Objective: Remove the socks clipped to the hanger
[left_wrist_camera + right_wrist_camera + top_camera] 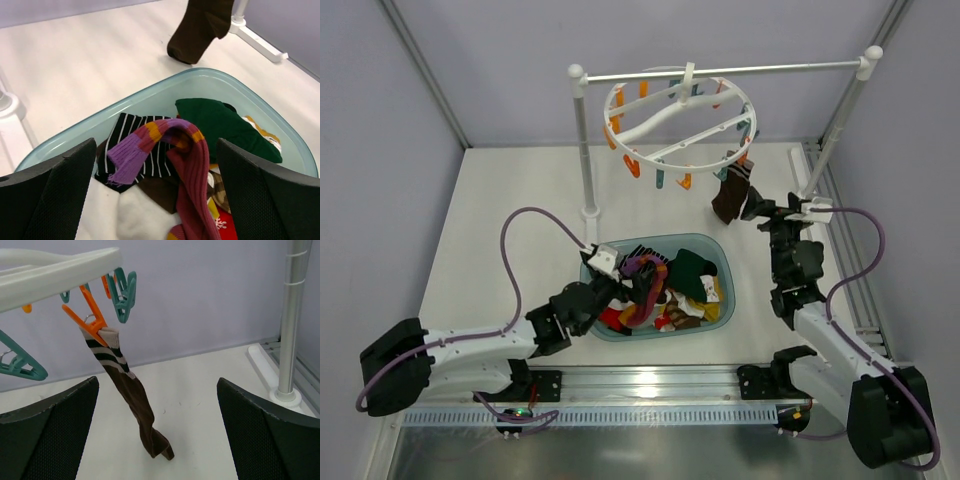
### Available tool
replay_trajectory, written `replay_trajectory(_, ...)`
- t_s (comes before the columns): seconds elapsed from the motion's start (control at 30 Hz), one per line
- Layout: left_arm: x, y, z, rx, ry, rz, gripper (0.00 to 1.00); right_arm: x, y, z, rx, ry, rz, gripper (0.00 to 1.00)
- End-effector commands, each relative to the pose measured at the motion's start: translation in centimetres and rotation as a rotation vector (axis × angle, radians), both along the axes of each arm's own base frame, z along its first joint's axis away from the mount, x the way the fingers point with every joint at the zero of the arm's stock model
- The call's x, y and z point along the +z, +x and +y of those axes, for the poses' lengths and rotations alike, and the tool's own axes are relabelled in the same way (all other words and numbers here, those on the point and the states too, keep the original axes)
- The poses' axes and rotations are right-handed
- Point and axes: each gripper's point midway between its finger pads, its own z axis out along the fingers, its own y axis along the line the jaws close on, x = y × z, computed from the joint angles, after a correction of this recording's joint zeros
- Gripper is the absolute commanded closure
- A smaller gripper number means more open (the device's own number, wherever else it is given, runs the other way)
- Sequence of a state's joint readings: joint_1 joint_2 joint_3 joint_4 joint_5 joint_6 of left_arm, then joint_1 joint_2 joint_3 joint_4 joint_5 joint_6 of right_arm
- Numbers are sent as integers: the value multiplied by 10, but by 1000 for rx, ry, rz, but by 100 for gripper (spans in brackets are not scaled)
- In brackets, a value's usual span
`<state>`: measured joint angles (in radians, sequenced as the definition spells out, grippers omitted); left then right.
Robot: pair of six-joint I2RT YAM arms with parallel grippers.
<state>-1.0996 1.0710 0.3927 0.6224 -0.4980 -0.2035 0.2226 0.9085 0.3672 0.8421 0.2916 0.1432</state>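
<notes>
The white ring hanger with orange and teal clips hangs from the rail. One dark brown sock with a striped cuff hangs from an orange clip at the ring's right edge. In the right wrist view the sock dangles ahead, left of centre, with its toe near the table. My right gripper is open and empty, close beside that sock. My left gripper is open above the basket. A purple-red striped sock lies loose on the pile between its fingers, beside a black thin-striped sock.
A teal basket in front of the arms holds several socks, among them green, white and red. The white two-post rail stand spans the back, with its right post near my right gripper.
</notes>
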Motion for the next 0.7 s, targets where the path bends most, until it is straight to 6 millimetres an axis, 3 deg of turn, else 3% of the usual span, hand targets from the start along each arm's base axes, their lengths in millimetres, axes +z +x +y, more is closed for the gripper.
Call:
replay_trajectory(0.0,22,9,11,81,-15,-41,0,4,11,10,62,41,-24,0)
replay_trajectory(0.17,59,20,-8,45,-41,-131,1,-4,41,15,79,45,-5,0)
replay_trajectory(0.23,68,30,-13,49,-49,-142,0,-7,48,14,74,53,-5,0)
replay_trajectory(0.27,77,33,-25,15,-68,-153,0,-9,52,15,76,55,-10,0)
replay_trajectory(0.43,111,52,-36,-20,-149,-205,0,-6,68,11,50,60,-34,0)
replay_trajectory(0.5,114,54,-46,-79,-171,-201,1,-13,75,11,40,47,-15,0)
replay_trajectory(0.57,115,65,-42,-74,-189,-198,0,-12,82,11,40,41,-15,0)
replay_trajectory(0.67,101,75,-44,-81,-196,-200,1,-15,92,12,44,32,-4,0)
